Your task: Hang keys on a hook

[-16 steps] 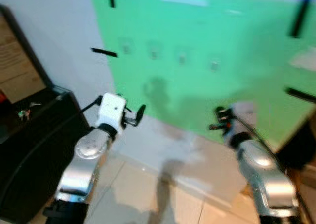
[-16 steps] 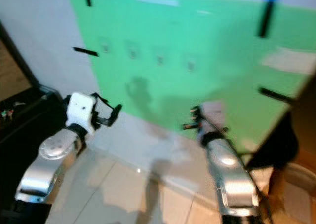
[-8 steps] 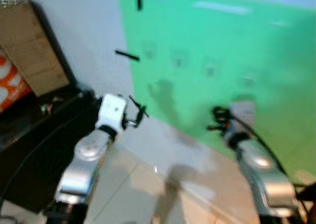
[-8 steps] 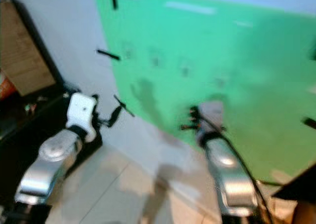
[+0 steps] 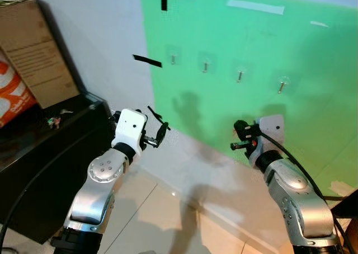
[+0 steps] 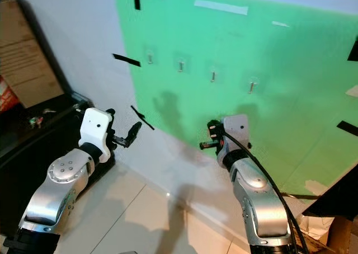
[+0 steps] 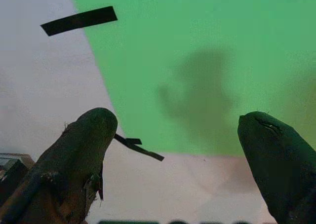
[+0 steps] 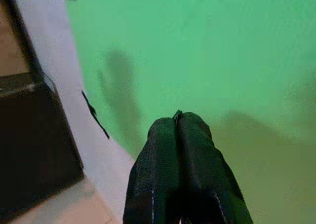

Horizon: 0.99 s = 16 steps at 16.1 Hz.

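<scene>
Keys [image 5: 54, 120] on black cabinet [image 5: 39, 164], hooks [image 5: 239, 75] well apart.

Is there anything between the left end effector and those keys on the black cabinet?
Nothing visible blocks it. The keys lie on top of the black cabinet, to the robot's left of the open left end effector, which points toward the green wall. The arm would need to turn back toward the cabinet.
</scene>
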Motion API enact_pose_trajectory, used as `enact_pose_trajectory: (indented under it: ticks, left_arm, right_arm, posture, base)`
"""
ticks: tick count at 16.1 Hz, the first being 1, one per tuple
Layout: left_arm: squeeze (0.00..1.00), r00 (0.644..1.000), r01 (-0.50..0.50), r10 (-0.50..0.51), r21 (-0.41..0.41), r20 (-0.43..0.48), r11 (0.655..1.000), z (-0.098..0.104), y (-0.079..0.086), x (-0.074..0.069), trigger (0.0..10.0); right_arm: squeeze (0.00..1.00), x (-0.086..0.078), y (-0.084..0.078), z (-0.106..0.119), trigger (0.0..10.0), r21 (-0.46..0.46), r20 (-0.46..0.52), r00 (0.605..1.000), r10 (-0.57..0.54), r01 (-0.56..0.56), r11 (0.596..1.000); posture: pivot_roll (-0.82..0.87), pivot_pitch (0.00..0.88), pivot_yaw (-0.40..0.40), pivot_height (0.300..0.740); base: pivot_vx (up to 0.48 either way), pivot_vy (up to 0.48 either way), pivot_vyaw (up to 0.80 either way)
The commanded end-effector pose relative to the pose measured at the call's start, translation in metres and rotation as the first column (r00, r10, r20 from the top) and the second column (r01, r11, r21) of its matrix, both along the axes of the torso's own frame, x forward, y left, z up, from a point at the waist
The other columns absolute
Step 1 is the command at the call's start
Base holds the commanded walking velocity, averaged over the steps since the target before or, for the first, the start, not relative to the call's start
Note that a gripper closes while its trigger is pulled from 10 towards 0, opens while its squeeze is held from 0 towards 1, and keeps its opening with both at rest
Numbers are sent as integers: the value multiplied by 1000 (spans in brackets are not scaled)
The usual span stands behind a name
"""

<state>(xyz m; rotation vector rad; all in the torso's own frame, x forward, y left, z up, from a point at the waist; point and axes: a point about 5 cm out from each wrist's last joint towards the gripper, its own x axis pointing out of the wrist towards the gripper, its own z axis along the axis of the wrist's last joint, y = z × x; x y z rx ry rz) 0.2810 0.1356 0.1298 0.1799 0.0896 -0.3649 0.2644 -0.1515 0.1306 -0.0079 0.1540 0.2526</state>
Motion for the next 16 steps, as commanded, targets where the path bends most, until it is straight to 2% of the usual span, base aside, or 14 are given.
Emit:
enact_pose_trajectory:
  ticks: [1, 2, 7, 10, 12, 13, 16]
  left_arm:
    - [0, 1000, -3, 3, 14, -1, 1000, 0, 1, 0, 10000]
    - [0, 1000, 1, 0, 16, -2, 1000, 0, 2, 0, 10000]
    - [0, 996, 88, -87, 59, -31, 994, -4, 1, -1, 10000]
    - [0, 989, 146, -144, 85, -31, 986, 0, 7, 0, 10000]
    - [0, 980, 196, -194, 92, -33, 976, 7, 13, 0, 10000]
    - [0, 978, 209, -207, 93, -34, 973, 9, 13, 0, 10000]
    - [0, 946, 322, -315, 122, -77, 939, 12, 14, -6, 10000]
  right_arm:
    - [0, 0, -1, 4, 2078, -13, 14, 1000, 1, 0, 1000]
    - [0, 2, -2, 3, 10000, -31, 5, 1000, -10, 10, 999]
    - [0, 5, -2, 8, 10000, -27, 21, 1000, 19, -18, 999]
    - [0, 7, 0, 12, 10000, 14, 10, 999, 33, -34, 999]
    - [0, 11, 3, 24, 10000, 77, 40, 997, 62, -64, 995]
    - [0, 12, 4, 27, 10000, 78, 47, 997, 67, -71, 994]
    - [0, 16, 9, 40, 10000, 123, 73, 993, 93, -101, 987]
  posture:
    - [-67, 0, 58, 740]
    - [-67, 0, 58, 740]
    - [-64, 0, 52, 740]
    - [-60, 0, 46, 740]
    - [-53, 0, 46, 740]
    - [-53, 0, 47, 740]
    - [-49, 0, 70, 740]
  base:
    - [0, 0, 0]
    - [0, 0, 0]
    - [0, 0, 0]
    - [0, 0, 0]
    - [0, 0, 0]
    - [0, 0, 0]
    - [0, 0, 0]
